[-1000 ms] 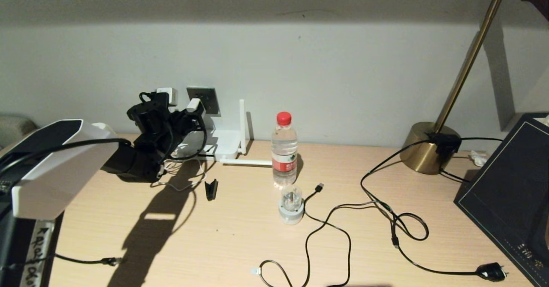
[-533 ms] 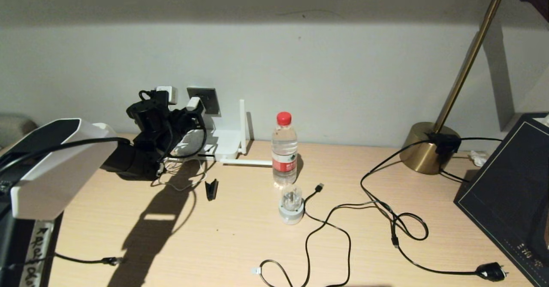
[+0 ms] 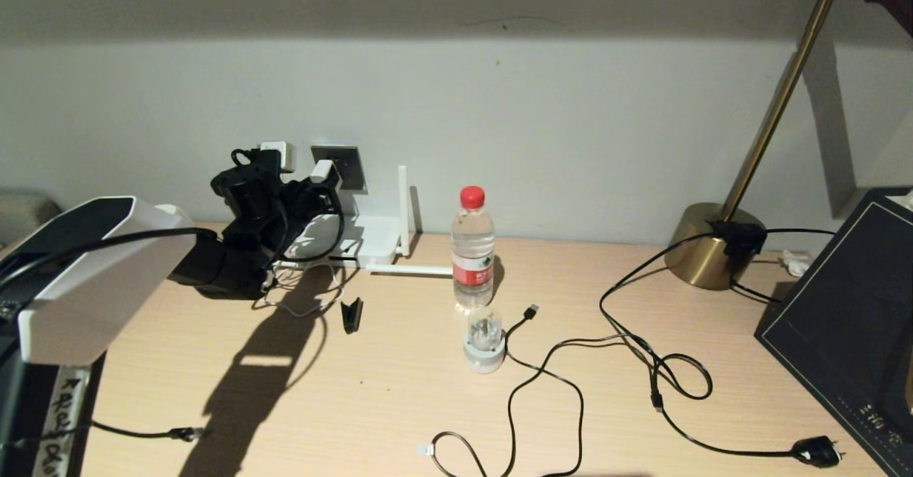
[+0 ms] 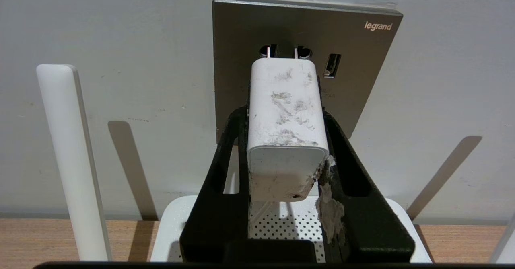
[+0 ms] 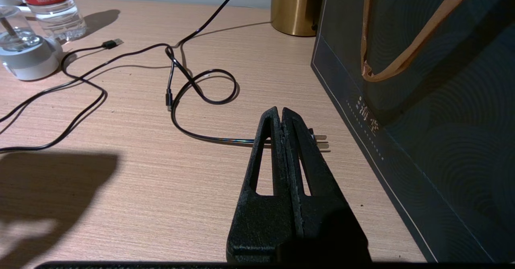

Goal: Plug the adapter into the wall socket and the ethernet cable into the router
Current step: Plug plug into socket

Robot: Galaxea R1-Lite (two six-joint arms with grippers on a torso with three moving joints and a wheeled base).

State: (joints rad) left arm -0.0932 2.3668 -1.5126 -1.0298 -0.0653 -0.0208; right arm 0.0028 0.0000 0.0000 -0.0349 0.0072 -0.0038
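We have the adapter (image 4: 286, 116) pinched between the jaws of our left gripper (image 4: 283, 112), its prongs just short of the top holes of the socket (image 4: 362, 80) on the wall. To seat it well, we judge we should push straight along the prongs, keep the block square to the plate, and let go only once its face sits flush. Just below sits the router (image 3: 371, 238), one antenna upright and one lying on the desk. The ethernet cable (image 3: 143, 433) waits well apart, near the front left edge. Our right gripper (image 5: 283, 118) is parked low over the desk by a dark bag (image 5: 434, 100), jaws pressed together on nothing. The wooden desk (image 3: 399, 391) also carries a bottle (image 3: 473, 249), loose black cables (image 3: 663, 377) and a brass lamp (image 3: 713, 245) against a plain pale wall
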